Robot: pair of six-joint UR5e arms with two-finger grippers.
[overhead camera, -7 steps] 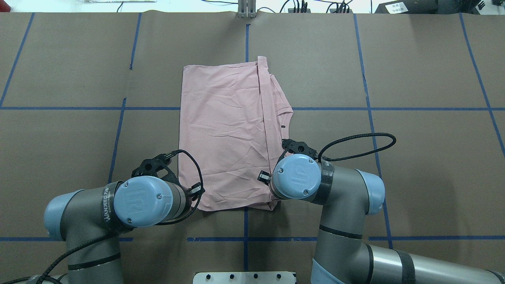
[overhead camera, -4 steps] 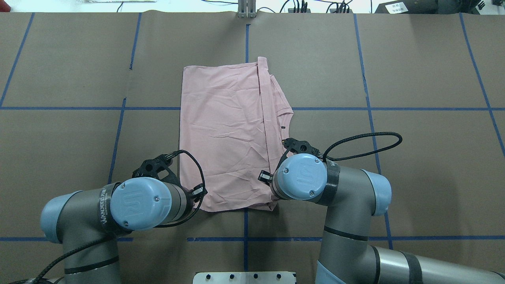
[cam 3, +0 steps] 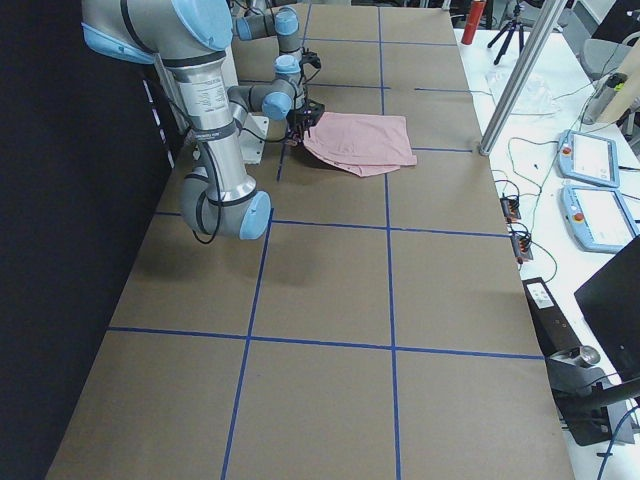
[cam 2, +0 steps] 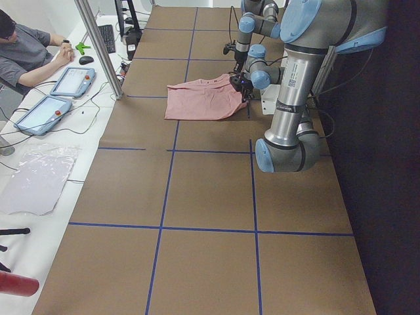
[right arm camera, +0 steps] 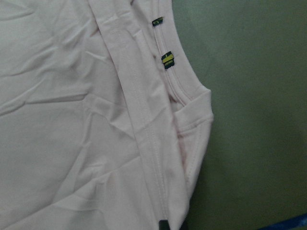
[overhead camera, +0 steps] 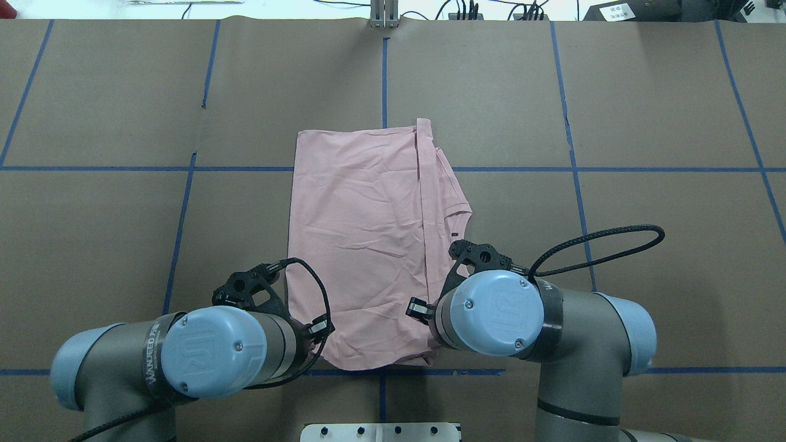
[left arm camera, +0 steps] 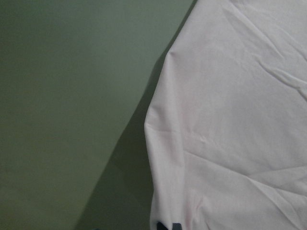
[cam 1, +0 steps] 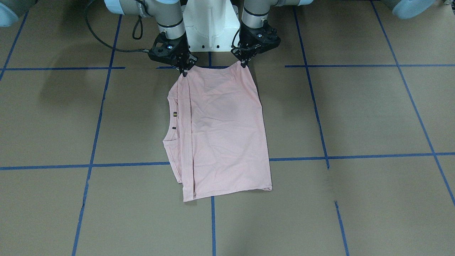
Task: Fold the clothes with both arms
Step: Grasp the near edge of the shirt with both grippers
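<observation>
The pink T-shirt (overhead camera: 368, 245) lies folded into a long rectangle in the middle of the table (overhead camera: 614, 92), plain side up. Its near edge sits just at the blue tape line (overhead camera: 706, 371) closest to the robot, and its far end reaches past the next line. A stitched hem runs lengthways down it. The ribbed collar (right arm camera: 180, 88) peeks out on the robot's right side, bearing two small dark tags (right arm camera: 166, 60) marked in yellow and green; any writing on them is too small to read. The left gripper (cam 1: 244, 64) has its fingers pressed together on the shirt's near left corner. The right gripper (cam 1: 185, 71) pinches the near right corner the same way, as far as the front view lets one judge; each wrist view shows only a dark fingertip at the cloth's edge. The left arm (overhead camera: 209, 353) wears a black band reading "WANJEED", with the rest of the word hidden. The round blue caps of that arm and of the right arm (overhead camera: 497, 313) carry a "UR" logo. Brown paper covers the table, which is marked off in squares by the tape.
</observation>
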